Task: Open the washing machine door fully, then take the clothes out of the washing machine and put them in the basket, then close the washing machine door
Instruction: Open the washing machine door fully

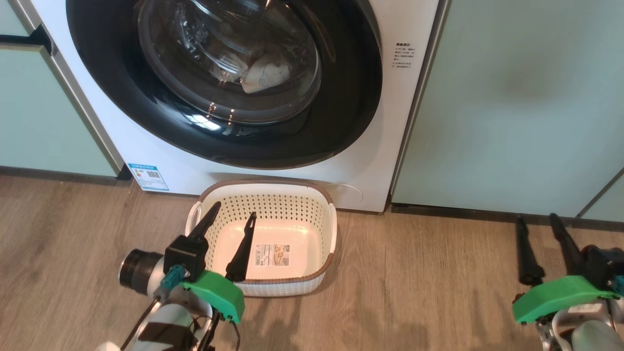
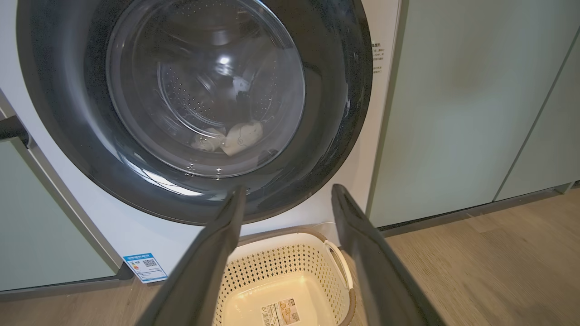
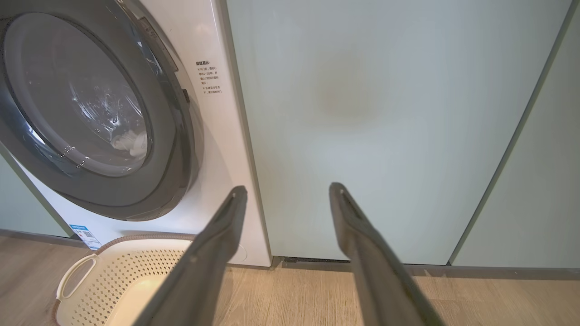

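You're on the first step. Your left gripper (image 1: 234,209) hangs wide and empty above the basket (image 1: 292,204) on the floor at the washing machine (image 1: 404,146) foot. The washing machine door (image 1: 97,73) is shut with the clothes (image 1: 265,73) behind its glass. Your right gripper (image 1: 538,218), also wide and empty, likely hooks the door's edge next.

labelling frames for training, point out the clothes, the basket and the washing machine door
the clothes (image 1: 267,73): head view, pale cloth behind the glass
the basket (image 1: 273,207): head view, perforated back wall
the washing machine door (image 1: 341,122): head view, black rim, lower right
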Available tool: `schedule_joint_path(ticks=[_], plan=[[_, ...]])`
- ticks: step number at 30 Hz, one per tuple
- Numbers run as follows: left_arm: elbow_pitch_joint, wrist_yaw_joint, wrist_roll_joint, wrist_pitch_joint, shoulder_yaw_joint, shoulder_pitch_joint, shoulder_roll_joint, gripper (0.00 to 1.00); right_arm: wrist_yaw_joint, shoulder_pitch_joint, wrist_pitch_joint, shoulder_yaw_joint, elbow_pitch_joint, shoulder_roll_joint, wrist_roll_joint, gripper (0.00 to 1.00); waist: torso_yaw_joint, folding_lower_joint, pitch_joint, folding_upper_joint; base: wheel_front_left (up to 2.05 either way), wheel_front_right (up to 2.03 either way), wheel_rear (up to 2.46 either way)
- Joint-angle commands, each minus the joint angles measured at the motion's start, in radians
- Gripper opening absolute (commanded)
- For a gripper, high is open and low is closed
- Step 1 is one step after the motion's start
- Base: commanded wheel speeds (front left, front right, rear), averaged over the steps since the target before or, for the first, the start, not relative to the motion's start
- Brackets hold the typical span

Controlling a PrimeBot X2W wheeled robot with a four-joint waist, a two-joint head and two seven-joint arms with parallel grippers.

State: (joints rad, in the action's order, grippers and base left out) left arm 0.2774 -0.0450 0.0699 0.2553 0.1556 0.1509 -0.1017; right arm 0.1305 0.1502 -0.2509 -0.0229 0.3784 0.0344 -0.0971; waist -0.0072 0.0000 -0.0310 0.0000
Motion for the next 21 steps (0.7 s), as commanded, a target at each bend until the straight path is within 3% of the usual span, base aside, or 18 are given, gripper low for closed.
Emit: schedule_joint_path(ticks=[1,14,17,21], plan=[[-0.026,-0.005,-0.007,0.006,-0.046,0.058,-0.005,1.00,0.000,0.047,-0.011,0.025,-0.033,0.016,-0.012,0.00,0.000,0.0000,0.000,0.0000,0.00,0.00,0.00],[-0.032,-0.009,-0.013,0.006,-0.053,0.061,0.003,1.00,0.000,0.059,-0.011,0.034,-0.017,0.016,-0.069,0.00,-0.002,0.0000,-0.007,0.0000,0.00,0.00,0.00],[-0.035,-0.010,-0.014,0.006,-0.054,0.065,0.004,1.00,0.000,0.070,-0.011,0.032,-0.004,0.016,-0.157,0.00,0.000,0.0000,-0.015,0.0000,0.00,0.00,0.00],[-0.041,-0.011,-0.022,0.006,-0.051,0.075,0.006,1.00,0.000,0.103,-0.011,0.044,0.032,0.016,-0.366,0.00,0.007,0.0000,-0.033,0.0000,0.00,0.00,0.00]])
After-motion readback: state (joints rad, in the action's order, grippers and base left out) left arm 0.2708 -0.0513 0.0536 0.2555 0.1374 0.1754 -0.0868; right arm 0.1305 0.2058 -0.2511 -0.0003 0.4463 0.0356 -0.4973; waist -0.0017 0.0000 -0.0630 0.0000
